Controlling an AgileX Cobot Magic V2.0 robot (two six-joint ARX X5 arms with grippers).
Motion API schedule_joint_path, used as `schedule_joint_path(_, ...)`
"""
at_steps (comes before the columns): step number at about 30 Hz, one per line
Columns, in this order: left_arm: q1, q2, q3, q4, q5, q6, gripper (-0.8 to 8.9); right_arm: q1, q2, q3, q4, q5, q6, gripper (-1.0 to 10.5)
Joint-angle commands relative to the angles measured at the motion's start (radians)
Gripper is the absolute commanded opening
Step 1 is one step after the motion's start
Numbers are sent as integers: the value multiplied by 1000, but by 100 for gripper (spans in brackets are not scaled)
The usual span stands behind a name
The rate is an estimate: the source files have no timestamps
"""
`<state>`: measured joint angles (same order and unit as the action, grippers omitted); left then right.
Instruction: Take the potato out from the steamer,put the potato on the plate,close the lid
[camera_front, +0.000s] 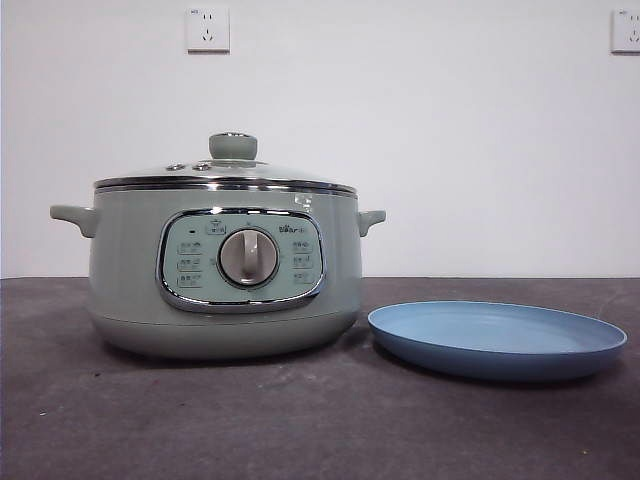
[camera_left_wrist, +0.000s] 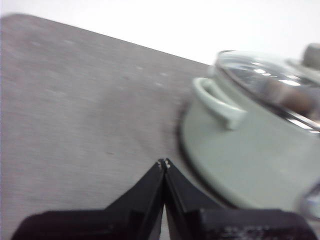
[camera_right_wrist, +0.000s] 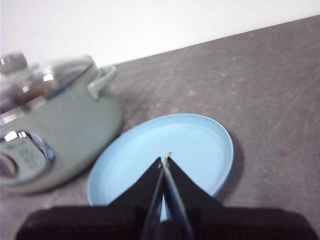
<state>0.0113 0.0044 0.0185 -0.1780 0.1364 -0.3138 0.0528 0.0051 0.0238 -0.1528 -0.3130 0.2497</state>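
The sage-green steamer (camera_front: 225, 270) stands on the left of the table with its glass lid (camera_front: 225, 172) shut on top, green knob (camera_front: 233, 146) up. In the left wrist view the potato (camera_left_wrist: 286, 95) is only a blurred brown shape behind the lid glass (camera_left_wrist: 260, 75). The light-blue plate (camera_front: 497, 340) lies empty just to the right of the steamer. My left gripper (camera_left_wrist: 164, 162) is shut and empty, hanging beside the steamer's side handle (camera_left_wrist: 220, 102). Above the plate (camera_right_wrist: 200, 145), my right gripper (camera_right_wrist: 165, 160) is also shut and empty. Neither arm shows in the front view.
The table top (camera_front: 300, 420) is dark grey and matte. A white wall (camera_front: 450, 130) with two sockets stands behind it. The steamer's control panel (camera_front: 240, 260) and dial face the front camera.
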Motion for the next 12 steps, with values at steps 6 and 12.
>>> schedule_joint_path(6,1,0,78,-41,158,-62,-8,2,1,42,18,-1,233,-12)
schedule_joint_path(12,1,68,232,-137,192,-52,-8,2,73,165,-10,-6,232,-12)
